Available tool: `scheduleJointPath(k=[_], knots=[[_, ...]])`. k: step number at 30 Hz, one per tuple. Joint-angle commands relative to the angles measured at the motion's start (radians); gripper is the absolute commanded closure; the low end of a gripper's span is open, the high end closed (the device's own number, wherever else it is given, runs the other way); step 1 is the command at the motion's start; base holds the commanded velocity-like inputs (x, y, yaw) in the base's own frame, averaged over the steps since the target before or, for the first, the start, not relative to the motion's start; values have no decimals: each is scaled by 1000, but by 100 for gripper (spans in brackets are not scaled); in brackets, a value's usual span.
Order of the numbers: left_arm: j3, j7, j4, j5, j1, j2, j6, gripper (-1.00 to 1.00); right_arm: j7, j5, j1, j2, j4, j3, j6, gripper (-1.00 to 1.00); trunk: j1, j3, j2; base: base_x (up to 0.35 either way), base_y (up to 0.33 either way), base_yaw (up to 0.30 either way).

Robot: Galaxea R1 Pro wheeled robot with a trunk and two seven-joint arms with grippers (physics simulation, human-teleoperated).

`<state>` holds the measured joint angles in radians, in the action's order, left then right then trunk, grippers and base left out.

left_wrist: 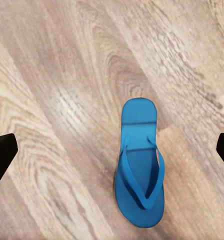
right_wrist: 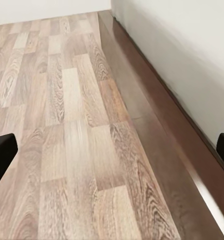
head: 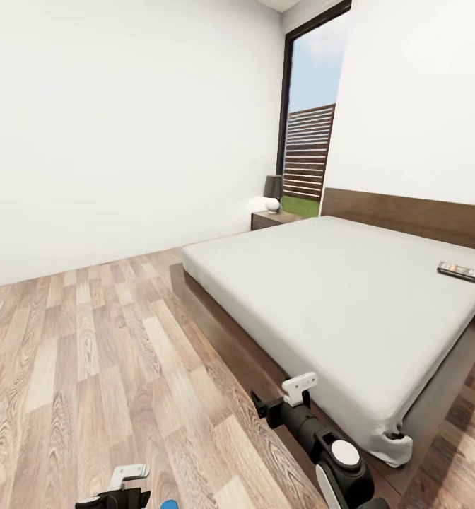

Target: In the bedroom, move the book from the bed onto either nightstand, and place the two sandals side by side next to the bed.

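The thin dark book (head: 459, 271) lies flat on the plain light grey mattress of the big low bed (head: 336, 297), near the far side and close to the dark brown headboard. It is too small for its cover words to be read.

The room has white walls and a wood-plank floor (head: 89, 353) in light and brown stripes. One tall black-framed window (head: 307, 113) shows a slatted wooden fence, grass and sky. One low dark brown nightstand (head: 273, 219) stands in the corner beside the bed, with a small dark-shaded lamp (head: 272, 192) on top.

One bright blue flat sandal (left_wrist: 139, 162) lies strap-up on the floor under the left gripper (left_wrist: 112, 150). The two black fingertips are spread wide, one on each side, and hold nothing. In the head view, a little blue bit peeks out at the bottom edge.

The right gripper (right_wrist: 112, 150) is also spread wide and empty, above the floor beside the bed's dark wooden frame.
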<state>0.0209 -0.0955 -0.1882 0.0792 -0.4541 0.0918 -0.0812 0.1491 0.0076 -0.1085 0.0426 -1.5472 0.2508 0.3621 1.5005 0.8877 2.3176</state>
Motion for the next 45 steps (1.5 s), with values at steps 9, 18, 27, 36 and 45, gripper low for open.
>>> scheduleJointPath(k=[9,18,27,36,45], knots=[[2,-4,-2,8,0,0,-6,-100,8,-3,0,-1,0,-1,3,-100,0,1,0,0,0,0],[2,-4,-2,7,0,0,-4,-100,9,-3,0,0,1,-1,3,-100,11,10,21,0,0,0],[2,-4,-2,7,0,0,-2,-100,9,-2,0,0,1,0,3,-100,34,29,63,0,0,0],[1,-4,-2,7,0,0,-1,-100,10,-3,0,0,0,0,4,-100,34,29,63,0,0,0],[0,-4,-2,7,0,0,0,-100,10,-6,0,0,0,-1,12,-100,34,29,63,0,0,0]])
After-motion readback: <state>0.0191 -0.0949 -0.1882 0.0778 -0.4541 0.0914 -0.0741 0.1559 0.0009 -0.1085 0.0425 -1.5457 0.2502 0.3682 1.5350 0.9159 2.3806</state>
